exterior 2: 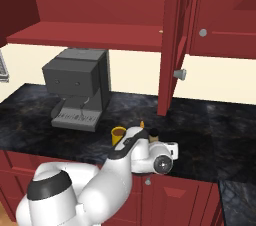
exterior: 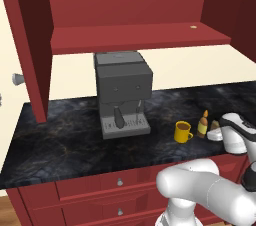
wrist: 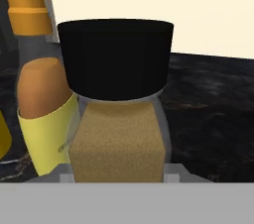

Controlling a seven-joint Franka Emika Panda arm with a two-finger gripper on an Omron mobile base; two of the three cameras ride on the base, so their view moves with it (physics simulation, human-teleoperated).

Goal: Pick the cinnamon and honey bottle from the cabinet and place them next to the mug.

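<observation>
The cinnamon (wrist: 116, 134), a brown jar with a black cap, stands upright on the dark counter between my gripper's (wrist: 116, 176) fingers, which are shut on its lower body. Close on its left is the honey bottle (wrist: 42, 104), amber with an orange tip. From the left base view, the yellow mug (exterior: 183, 131), the honey bottle (exterior: 202, 124) and the cinnamon (exterior: 214, 125) stand in a row, with my gripper (exterior: 217, 133) reaching in from the right. The red cabinet (exterior: 135, 37) hangs open above. In the right base view the mug (exterior 2: 118, 135) is left of the cinnamon (exterior 2: 154, 132).
A grey coffee machine (exterior: 121, 92) stands on the counter left of the mug. The cabinet's open door panels (exterior: 30, 45) hang down at both sides. Red drawers with round knobs (exterior: 120, 182) run below the counter edge.
</observation>
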